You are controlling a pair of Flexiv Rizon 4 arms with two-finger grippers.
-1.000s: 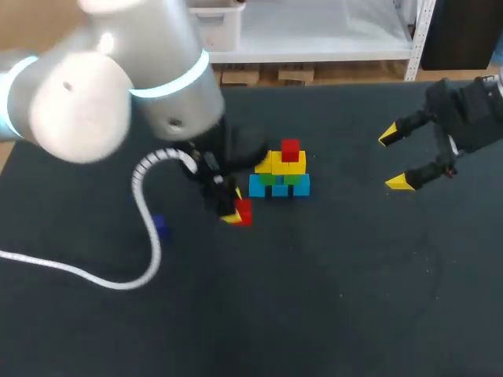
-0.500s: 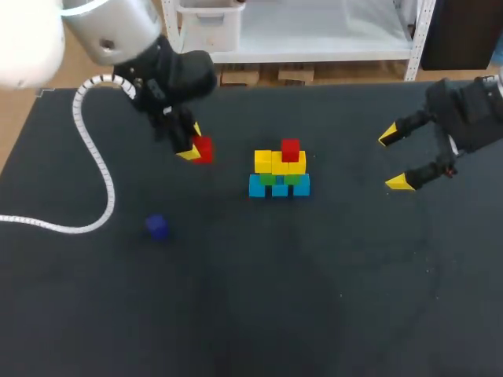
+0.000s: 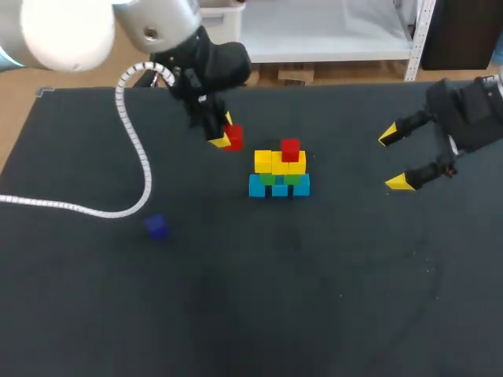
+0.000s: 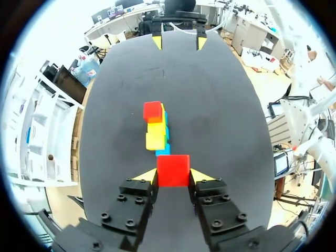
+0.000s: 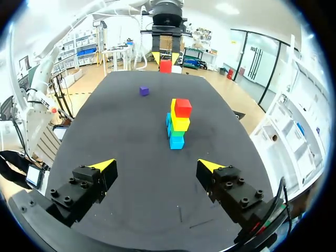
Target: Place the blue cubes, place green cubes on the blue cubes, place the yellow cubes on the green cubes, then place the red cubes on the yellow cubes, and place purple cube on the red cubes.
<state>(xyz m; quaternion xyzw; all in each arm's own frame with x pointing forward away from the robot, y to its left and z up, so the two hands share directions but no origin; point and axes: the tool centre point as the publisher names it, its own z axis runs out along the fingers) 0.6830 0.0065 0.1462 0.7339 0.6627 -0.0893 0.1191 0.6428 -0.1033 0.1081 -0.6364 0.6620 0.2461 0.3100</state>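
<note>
A cube stack (image 3: 280,170) stands mid-table: blue cubes at the base, green above, yellow cubes (image 3: 280,162) over those, one red cube (image 3: 291,149) on top. My left gripper (image 3: 226,138) is shut on a second red cube (image 3: 233,137), held in the air just left of the stack; in the left wrist view that red cube (image 4: 172,170) sits between the yellow tips with the stack (image 4: 156,128) ahead. A purple cube (image 3: 156,227) lies on the table at the left. My right gripper (image 3: 394,159) stands open at the right, its fingers (image 5: 100,166) wide apart facing the stack (image 5: 178,124).
A white cable (image 3: 94,206) from the left arm loops over the table's left part. The dark table (image 3: 314,298) spreads wide in front of the stack.
My left arm has lifted the red cube from the table in front of the stack, swung away to the left, then come back right toward the stack. The right arm has kept still.
</note>
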